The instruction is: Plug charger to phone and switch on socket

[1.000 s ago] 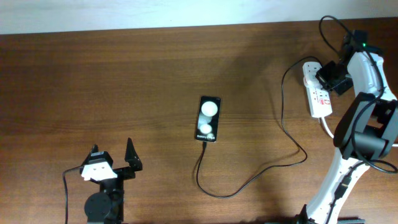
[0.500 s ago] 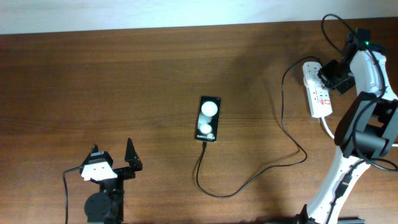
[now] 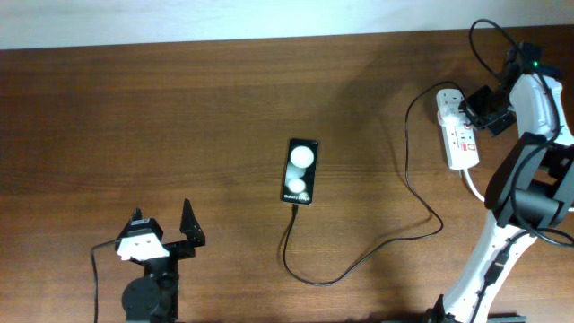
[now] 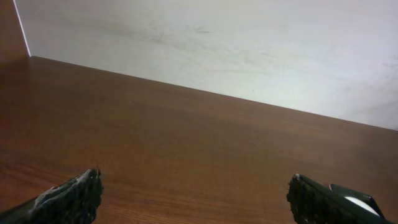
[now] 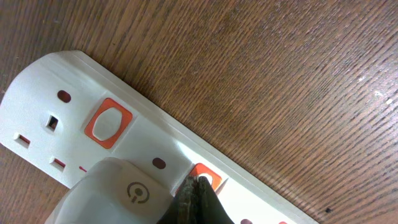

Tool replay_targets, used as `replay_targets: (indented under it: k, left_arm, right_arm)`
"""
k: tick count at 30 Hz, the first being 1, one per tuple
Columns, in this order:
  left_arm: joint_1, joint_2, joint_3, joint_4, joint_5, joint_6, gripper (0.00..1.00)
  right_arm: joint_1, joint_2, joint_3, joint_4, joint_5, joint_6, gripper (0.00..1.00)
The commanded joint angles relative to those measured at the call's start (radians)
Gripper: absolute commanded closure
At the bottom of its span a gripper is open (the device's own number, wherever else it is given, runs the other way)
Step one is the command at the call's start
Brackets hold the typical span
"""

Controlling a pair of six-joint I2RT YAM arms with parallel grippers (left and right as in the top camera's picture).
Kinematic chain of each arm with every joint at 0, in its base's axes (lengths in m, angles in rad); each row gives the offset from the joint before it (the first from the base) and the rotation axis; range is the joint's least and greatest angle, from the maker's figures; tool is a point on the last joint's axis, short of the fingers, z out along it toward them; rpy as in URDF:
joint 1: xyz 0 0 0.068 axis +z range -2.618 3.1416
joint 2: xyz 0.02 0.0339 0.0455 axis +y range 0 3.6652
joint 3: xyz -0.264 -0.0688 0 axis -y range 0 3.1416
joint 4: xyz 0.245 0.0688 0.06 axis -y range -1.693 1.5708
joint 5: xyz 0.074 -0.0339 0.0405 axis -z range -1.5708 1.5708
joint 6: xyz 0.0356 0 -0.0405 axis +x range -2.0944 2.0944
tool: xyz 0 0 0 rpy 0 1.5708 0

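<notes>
Black and pressed together with nothing between them, the jaws of your right gripper (image 5: 198, 198) rest their tip on an orange-red switch (image 5: 209, 177) of the socket (image 5: 74, 99), as the right wrist view shows. Just left of that tip sits the white plug adapter (image 5: 124, 193), marked with a power symbol and seated in the strip. A second orange-red switch (image 5: 109, 122) lies further along the white body, beside an unoccupied outlet. Around the strip you see the dark wood grain of the tabletop (image 5: 298, 93).

From overhead, the right gripper (image 3: 480, 106) stands over the far end of the socket (image 3: 459, 142), which lies lengthwise near the right edge of the tabletop (image 3: 179, 117). A thick white cord (image 3: 471, 184) leaves its near end. The charger (image 3: 405, 152) runs as a thin black cable from the adapter end, down and across in a long loop, and meets the near short edge of the phone (image 3: 301, 170). Whether the connector tip is fully seated is too small to tell. The phone lies flat at mid-table, well apart from the socket, its two white spots upward.

Your left gripper (image 3: 164, 229) waits at the near left corner, well apart from everything. In the left wrist view, the jaws of this left gripper (image 4: 193, 199) are spread wide and hold nothing, with bare wood and a pale wall (image 4: 249, 43) beyond.
</notes>
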Motion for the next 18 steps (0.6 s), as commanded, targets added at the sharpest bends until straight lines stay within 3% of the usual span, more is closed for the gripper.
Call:
replay_targets:
  k: [1,18]
  left_arm:
    - [0.005,-0.005,-0.006,0.002,0.001,0.016,0.01]
    - [0.005,-0.005,-0.006,0.002,0.001,0.016,0.01]
  right_arm:
    - [0.062,0.030,-0.006,0.004,-0.106,-0.005,0.96]
    - [0.099,0.031,-0.040,-0.008,-0.162,-0.002,0.96]
